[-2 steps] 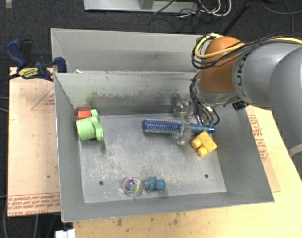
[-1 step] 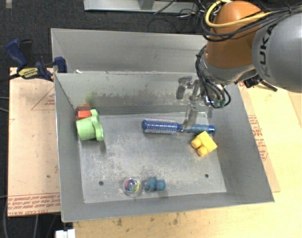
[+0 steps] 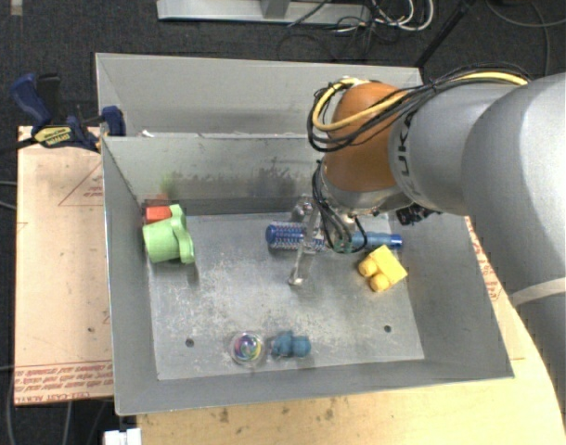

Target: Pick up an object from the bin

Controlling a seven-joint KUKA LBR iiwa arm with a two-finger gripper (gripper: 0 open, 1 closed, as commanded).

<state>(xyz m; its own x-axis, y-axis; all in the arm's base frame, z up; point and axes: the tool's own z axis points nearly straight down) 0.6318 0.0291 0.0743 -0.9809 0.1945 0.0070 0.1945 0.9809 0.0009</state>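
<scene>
Bin [image 3: 227, 290]: grey metal. The small toys in it lie loose, some of them well apart, maybe so that one can be taken without bumping the rest.
Green cup [image 3: 168, 240]: on its side near the left wall.
Red block [image 3: 158, 214]: just behind the green cup and touching it, tucked in by the back wall.
Ball [image 3: 246, 348]: clear with colours inside, near the front edge.
Blue lump [image 3: 289, 346]: just right of the ball.
Blue roller [image 3: 285, 236]: ribbed, lying flat in the middle of the bin with bare floor in front of it. It looks like the thing to pick, as the tool is right over its middle.
Tool [image 3: 302, 248]: low in the middle of the bin. A thin metal part of it points down to the floor just in front of the blue roller.
Tool opening: I cannot tell how wide it is, or if it touches the blue roller.
Yellow block [image 3: 382, 269]: right of the tool, near it but apart.
Arm [image 3: 469, 146]: comes in from the right.
</scene>
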